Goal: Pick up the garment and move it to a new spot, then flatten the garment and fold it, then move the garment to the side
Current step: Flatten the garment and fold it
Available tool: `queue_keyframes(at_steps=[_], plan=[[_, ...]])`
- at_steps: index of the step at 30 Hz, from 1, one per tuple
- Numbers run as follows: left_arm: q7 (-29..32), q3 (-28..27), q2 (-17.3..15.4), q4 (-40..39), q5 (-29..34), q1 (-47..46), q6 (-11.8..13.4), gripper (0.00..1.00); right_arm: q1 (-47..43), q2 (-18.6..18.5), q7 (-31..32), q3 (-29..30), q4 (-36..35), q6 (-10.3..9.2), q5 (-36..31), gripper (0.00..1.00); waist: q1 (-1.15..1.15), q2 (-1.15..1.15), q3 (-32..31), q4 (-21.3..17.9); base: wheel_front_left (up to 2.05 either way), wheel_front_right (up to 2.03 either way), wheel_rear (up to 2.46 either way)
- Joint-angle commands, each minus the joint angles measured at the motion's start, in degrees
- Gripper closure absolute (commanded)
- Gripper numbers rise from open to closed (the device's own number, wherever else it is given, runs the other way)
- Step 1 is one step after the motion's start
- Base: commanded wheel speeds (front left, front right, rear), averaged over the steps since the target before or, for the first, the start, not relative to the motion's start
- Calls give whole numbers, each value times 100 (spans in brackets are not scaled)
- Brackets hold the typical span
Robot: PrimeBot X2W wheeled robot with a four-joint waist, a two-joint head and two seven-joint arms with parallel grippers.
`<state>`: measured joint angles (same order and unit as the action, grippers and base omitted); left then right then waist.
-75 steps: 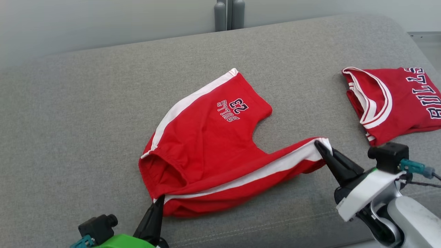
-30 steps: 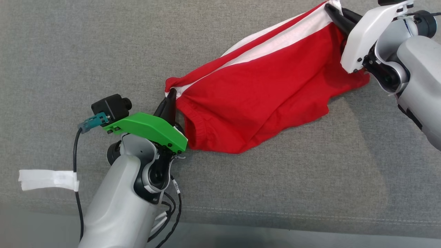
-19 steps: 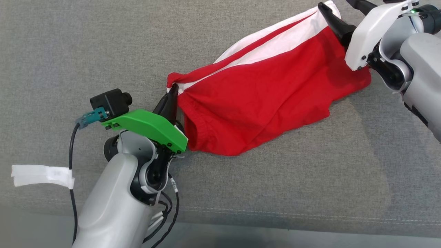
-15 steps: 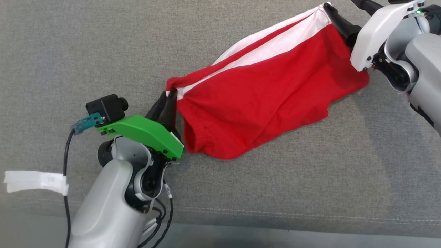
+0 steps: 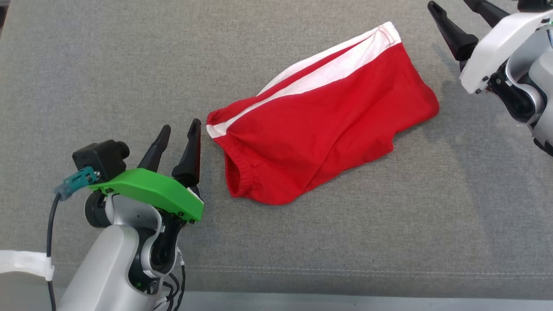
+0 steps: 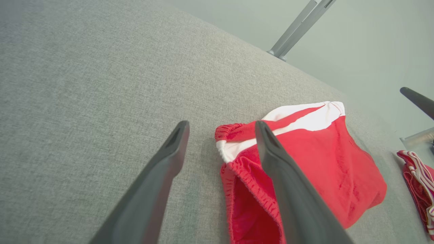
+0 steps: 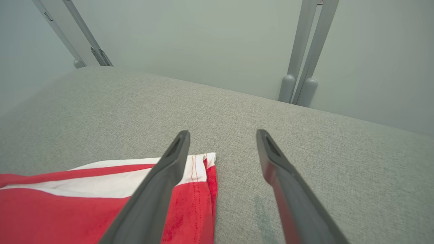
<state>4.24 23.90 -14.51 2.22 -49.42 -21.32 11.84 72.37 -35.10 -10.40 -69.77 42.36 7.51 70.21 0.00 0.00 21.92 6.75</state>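
Work surface: a grey fabric cushion [image 5: 108, 65] extends across the whole area in front of the robot.

Task item: the red shorts [image 5: 328, 125] lie on the cushion, doubled over along their length and set on a diagonal. The elastic waistband end points towards the robot's left and nearer side. The leg hem points towards its right and farther side. A white side stripe runs along the farther long edge. The cloth lies flat, with slight creases near the nearer edge.

Left gripper [image 5: 181, 125]: both dark fingers are spread apart with nothing between them. The tips stand just beside the waistband corner, and a narrow strip of cushion shows between the inner finger and the cloth. In the left wrist view the left gripper [image 6: 222, 123] frames the waistband corner of the shorts [image 6: 322, 159], and a second red garment with white trim [image 6: 417, 176] lies at the far right edge.

Right gripper [image 5: 449, 5]: the fingers are spread apart and hold nothing. They stand beyond the hem end, clear of the cloth. In the right wrist view the right gripper [image 7: 222, 133] points over bare cushion, with the hem corner of the shorts [image 7: 67, 203] behind its left finger. Grey metal posts [image 7: 305, 67] stand behind the cushion against a pale wall.
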Motion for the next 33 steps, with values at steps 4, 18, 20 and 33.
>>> queue_keyframes(at_steps=[4, 18, 20, 33], plan=[[-334, 27, -118, -182, 278, 201, -23, 0, -272, -151, -240, -62, -77, -5, 115, 0, 0, 0, -452, -187, 0, 0, 0], [-1481, -227, -214, 99, 689, 860, 185, 0, -1149, -97, -482, 112, -92, -5, -16, 0, 0, 0, -1351, -485, 0, 0, 0], [-1591, -310, -230, 151, 687, 995, 227, 0, -1312, -79, -481, 230, -123, -5, -65, 0, 0, 0, -1416, -488, 0, 0, 0], [-1874, -508, -104, 70, 805, 1388, 271, 0, -1909, 256, -331, 573, 451, -5, 1, 0, 0, 0, -1246, -20, 0, 0, 0]])
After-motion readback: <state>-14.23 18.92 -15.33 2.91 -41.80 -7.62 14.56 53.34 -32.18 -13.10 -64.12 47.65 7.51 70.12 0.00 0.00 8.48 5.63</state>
